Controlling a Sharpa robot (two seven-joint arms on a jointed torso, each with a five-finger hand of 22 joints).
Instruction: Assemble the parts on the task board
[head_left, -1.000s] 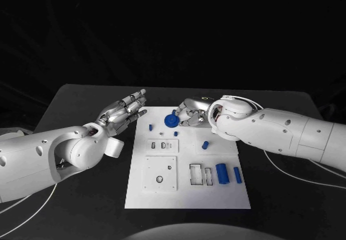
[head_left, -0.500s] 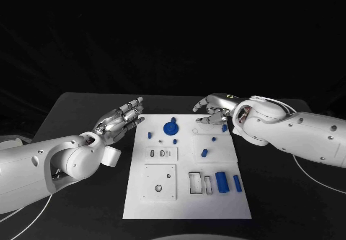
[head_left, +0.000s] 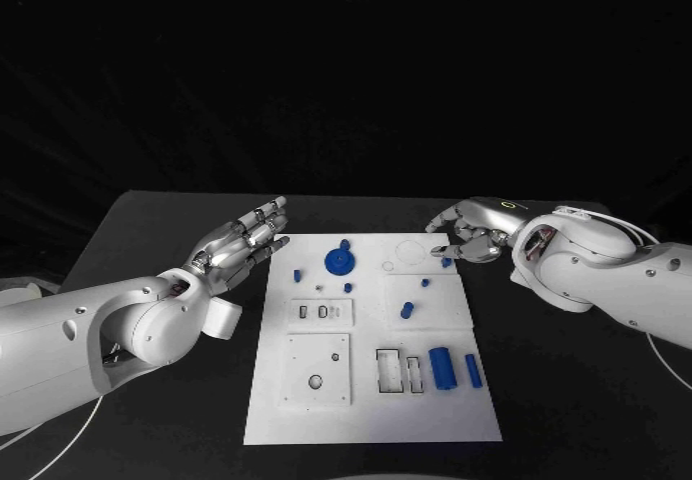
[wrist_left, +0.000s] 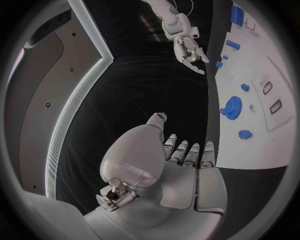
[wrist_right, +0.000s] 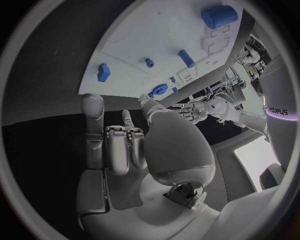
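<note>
One white task board (head_left: 368, 400) lies in the middle of the black tabletop (head_left: 577, 400). On it are one blue gear (head_left: 342, 261) near the far end, four small blue pegs around it, among them one on the left (head_left: 297, 273) and one tilted at the centre (head_left: 407, 310), and two blue cylinders, a thick one (head_left: 443, 366) beside a thin one (head_left: 473, 370), at the right near the rectangular slots.

The left hand (head_left: 245, 235) hovers just left of the board's far corner, fingers (wrist_left: 187, 152) straight and apart, holding nothing. The right hand (head_left: 469, 240) sits at the board's far right edge with its fingers (wrist_right: 119, 145) curled; a small blue piece (head_left: 447, 262) shows just beneath it, but whether it is gripped cannot be told.
</note>
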